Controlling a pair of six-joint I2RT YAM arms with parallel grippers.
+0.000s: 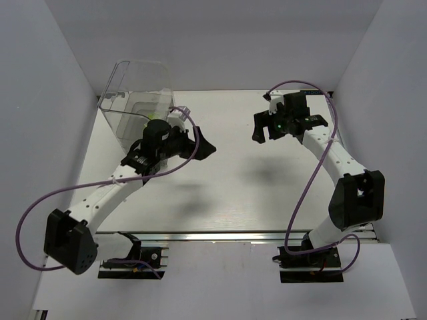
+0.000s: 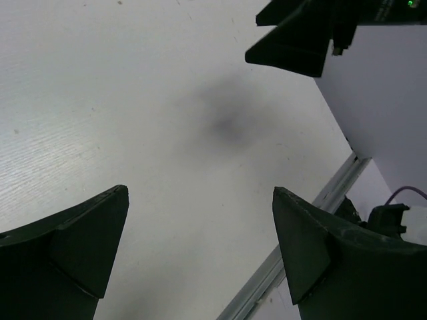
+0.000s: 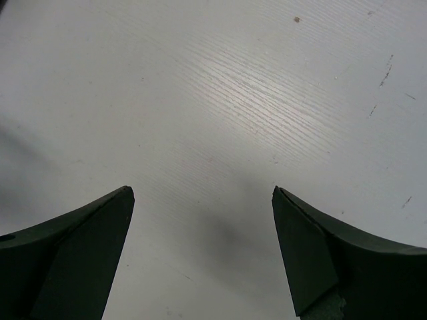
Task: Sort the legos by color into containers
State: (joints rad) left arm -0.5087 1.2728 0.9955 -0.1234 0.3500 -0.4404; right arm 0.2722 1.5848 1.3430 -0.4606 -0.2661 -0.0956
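The container (image 1: 135, 83), a tall clear plastic bin, stands at the far left of the table. I cannot make out what is in it. No legos show in any view. My left gripper (image 1: 205, 145) hovers just right of the bin, pointing toward the table's middle. In the left wrist view the left gripper (image 2: 200, 193) is open, with only bare tabletop between its fingers. My right gripper (image 1: 261, 130) hangs over the table, right of its middle. The right wrist view shows the right gripper (image 3: 203, 190) open and empty over bare wood-grain surface.
White walls close in the table on the left, back and right. A metal rail (image 2: 320, 213) runs along the table's near edge. The right arm's gripper (image 2: 293, 47) shows at the top right of the left wrist view, apart from my left fingers.
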